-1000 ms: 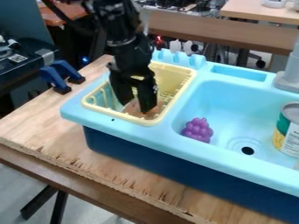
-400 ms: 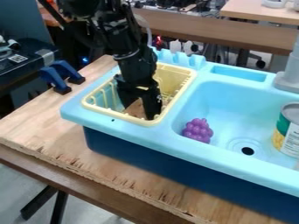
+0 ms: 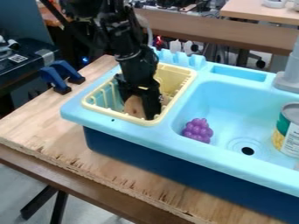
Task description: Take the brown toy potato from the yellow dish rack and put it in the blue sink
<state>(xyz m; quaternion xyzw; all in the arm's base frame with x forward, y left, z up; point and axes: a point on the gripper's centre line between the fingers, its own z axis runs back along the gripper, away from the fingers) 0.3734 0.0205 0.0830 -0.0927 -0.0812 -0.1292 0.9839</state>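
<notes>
Pincer down in the dish basket, brown piece between its fingers

I have the pincer (image 3: 139, 109) low inside the yellow dish basket (image 3: 119, 115), left of centre in the frame, with its two fingers set well apart. A brown, rounded piece (image 3: 134, 106) sits in the near part of the basket, in the gap between them. I can't tell whether the fingers press on it or merely stand around it, and its lower part is hidden, so I won't call it a grip

My read is that this is the pick-up step, at the point of lining up or closing on the piece. The next move calls for the fingers to come in evenly until both sides bear on it, then a straight lift that clears the basket rim. The far finger and the basket wall leave little room, so I'd judge a sideways pull risky: it could snag the rim or tip the piece loose

The purple toy grapes (image 3: 197, 130) lie right of centre in the light-blue toy sink (image 3: 234, 96), with the tin can (image 3: 288, 131) at the right edge; both are well apart from my pincer
</notes>
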